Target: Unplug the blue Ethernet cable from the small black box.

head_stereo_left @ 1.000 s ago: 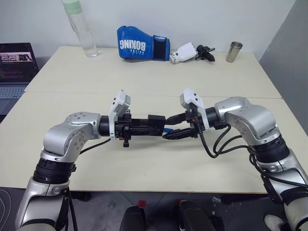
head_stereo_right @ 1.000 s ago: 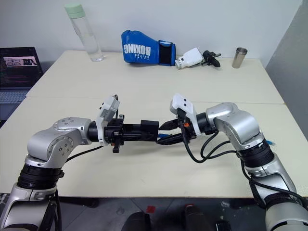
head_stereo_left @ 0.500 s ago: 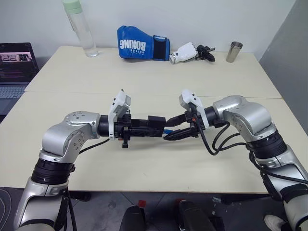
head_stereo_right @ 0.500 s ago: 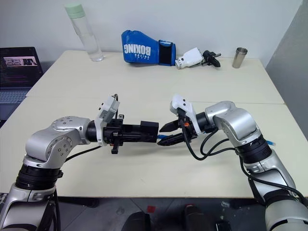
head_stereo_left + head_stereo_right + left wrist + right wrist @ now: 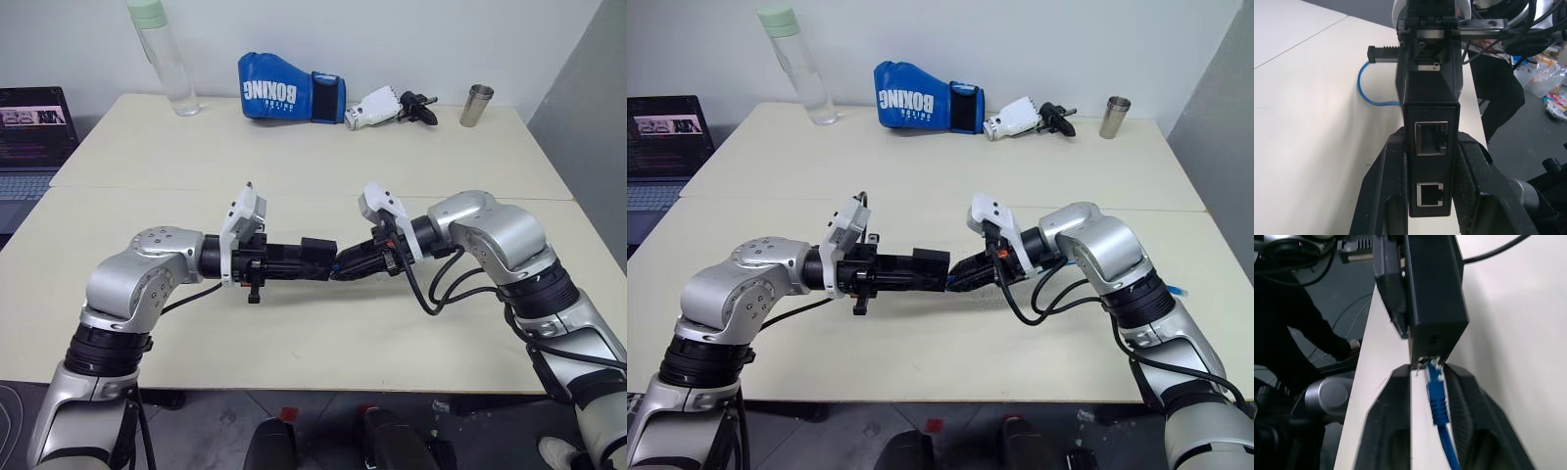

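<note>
My left gripper (image 5: 294, 260) is shut on the small black box (image 5: 317, 255) and holds it level above the table, pointing right. In the left wrist view the box (image 5: 1431, 112) sits between the two fingers, with two empty ports facing the camera. The blue Ethernet cable (image 5: 1437, 401) enters the far end of the box (image 5: 1432, 293). My right gripper (image 5: 345, 266) points left, and its fingers are closing around the cable's plug. A loop of the cable (image 5: 1364, 90) shows behind the box.
Along the far edge of the cream table (image 5: 294, 333) stand a clear bottle (image 5: 162, 54), a blue boxing glove (image 5: 289, 88), a white and black tool (image 5: 387, 106) and a metal cup (image 5: 477, 105). A laptop (image 5: 34, 137) sits at the left.
The right gripper's fingers, spread apart around the cable before, are closing together at the box's end. The left gripper and the box have stayed in place.
</note>
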`<control>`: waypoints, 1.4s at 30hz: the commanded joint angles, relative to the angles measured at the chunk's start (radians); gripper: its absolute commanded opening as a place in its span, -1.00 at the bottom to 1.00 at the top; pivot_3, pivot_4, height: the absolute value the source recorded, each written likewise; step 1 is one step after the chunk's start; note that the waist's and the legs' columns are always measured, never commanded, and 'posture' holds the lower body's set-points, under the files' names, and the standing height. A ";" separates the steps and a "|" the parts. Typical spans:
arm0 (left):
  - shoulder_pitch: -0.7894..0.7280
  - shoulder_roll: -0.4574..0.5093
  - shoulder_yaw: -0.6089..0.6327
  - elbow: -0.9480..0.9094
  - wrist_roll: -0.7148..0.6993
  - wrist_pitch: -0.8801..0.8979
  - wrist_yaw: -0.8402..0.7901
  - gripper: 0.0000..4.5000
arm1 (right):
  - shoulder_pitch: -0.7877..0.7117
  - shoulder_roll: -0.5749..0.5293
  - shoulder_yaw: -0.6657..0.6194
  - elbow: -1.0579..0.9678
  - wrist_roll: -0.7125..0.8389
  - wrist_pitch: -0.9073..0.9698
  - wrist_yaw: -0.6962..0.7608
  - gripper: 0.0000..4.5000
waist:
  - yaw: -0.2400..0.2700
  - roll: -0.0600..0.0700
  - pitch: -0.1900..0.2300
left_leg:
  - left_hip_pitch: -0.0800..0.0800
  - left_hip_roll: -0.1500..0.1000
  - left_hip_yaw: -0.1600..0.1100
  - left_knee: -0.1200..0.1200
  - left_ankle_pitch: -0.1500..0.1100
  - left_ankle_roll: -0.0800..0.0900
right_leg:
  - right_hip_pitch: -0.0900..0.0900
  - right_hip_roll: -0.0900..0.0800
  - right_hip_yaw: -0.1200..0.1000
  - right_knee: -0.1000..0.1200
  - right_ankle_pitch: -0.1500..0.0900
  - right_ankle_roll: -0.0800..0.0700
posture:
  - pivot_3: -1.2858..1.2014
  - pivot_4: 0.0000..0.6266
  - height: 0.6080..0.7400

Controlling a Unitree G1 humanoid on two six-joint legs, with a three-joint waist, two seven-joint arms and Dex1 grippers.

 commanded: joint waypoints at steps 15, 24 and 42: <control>0.005 0.032 0.008 -0.030 0.006 -0.039 -0.039 -0.65 | -0.009 -0.049 0.022 0.071 -0.071 -0.067 0.070 -1.00 | 0.000 0.000 0.000 | 0.000 0.000 0.000 0.000 0.000 0.000 | 0.000 0.000 0.000 0.000 0.000 0.000 | 0.03 -0.52 1.00; 0.012 0.072 0.102 0.006 0.003 -0.034 0.009 -0.65 | 0.066 -0.094 -0.009 0.201 -0.163 -0.170 0.023 -1.00 | 0.000 0.000 0.000 | 0.000 0.000 0.000 0.000 0.000 0.000 | 0.000 0.000 0.000 -0.001 0.000 0.000 | 0.03 -0.52 1.00; 0.121 0.029 0.153 -0.042 0.006 -0.027 0.203 -0.65 | 0.166 0.078 -0.237 0.353 -0.260 -0.281 -0.460 -0.41 | -0.003 0.000 0.000 | 0.000 0.000 0.002 -0.001 0.000 0.000 | -0.001 0.000 0.002 0.000 0.000 0.000 | 0.03 -0.52 1.00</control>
